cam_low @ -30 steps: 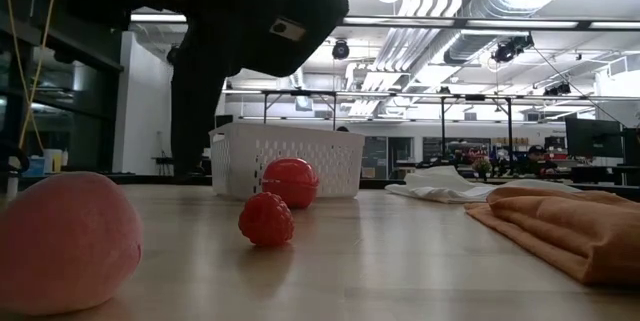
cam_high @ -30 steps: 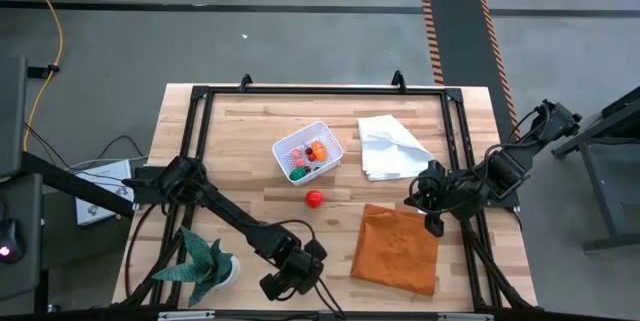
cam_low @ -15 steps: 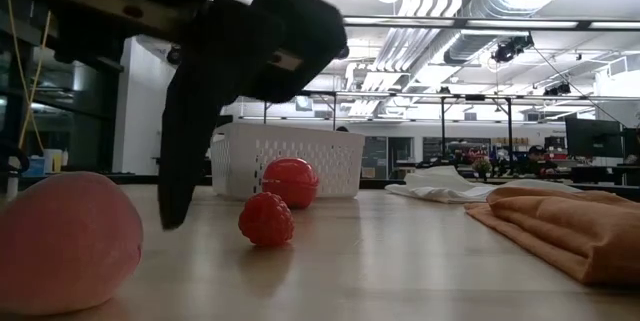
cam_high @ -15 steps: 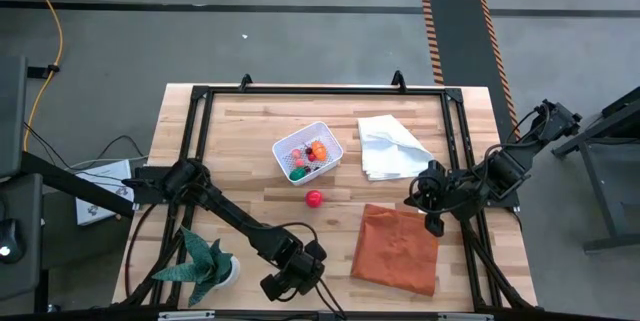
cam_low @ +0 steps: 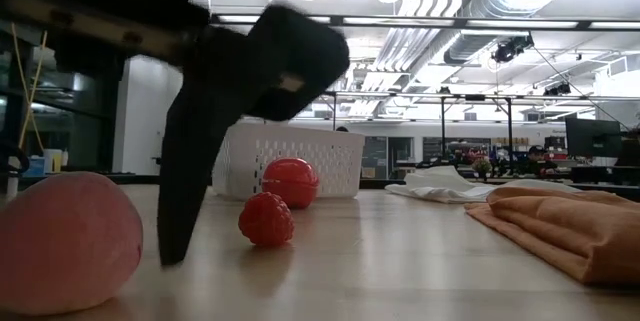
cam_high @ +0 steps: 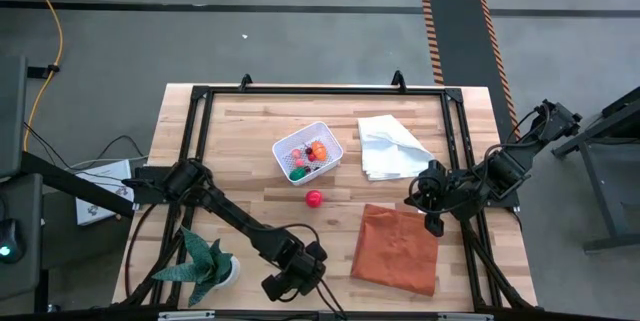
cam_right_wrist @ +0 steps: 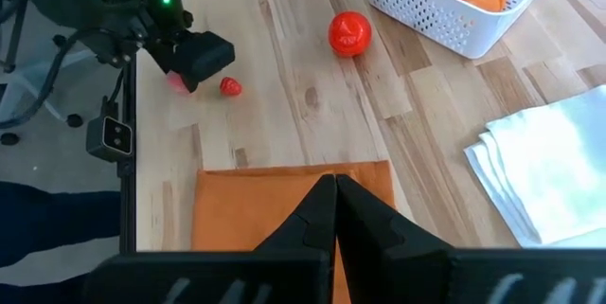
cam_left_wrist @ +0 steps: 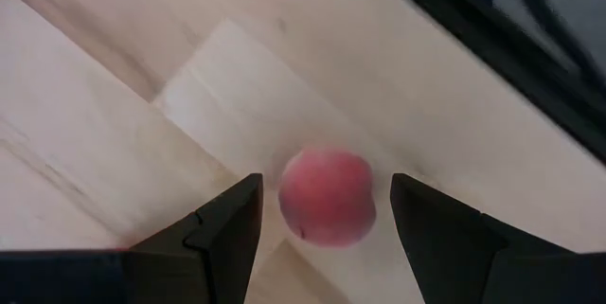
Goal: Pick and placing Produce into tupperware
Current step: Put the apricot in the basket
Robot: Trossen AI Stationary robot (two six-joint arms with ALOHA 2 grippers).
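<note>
Wooden table (cam_high: 250, 161) is filling centre of high view. Orange cloth (cam_high: 396, 249) is lying lower right, white cloth (cam_high: 390, 146) upper right. Tupperware (cam_high: 308, 151) is sitting just above centre w/ several produce pcs inside. Potted plant (cam_high: 207, 264) is standing lower left. Left gripper (cam_left_wrist: 322, 211) is hanging low at bottom centre, fingers apart either side of pink ball (cam_left_wrist: 328, 196), not gripping it. Right gripper (cam_right_wrist: 334, 190) is waiting closed & empty at right, over orange cloth. Red ball (cam_high: 314, 199) is lying just below tub; small raspberry (cam_right_wrist: 229, 86) near left gripper.
</note>
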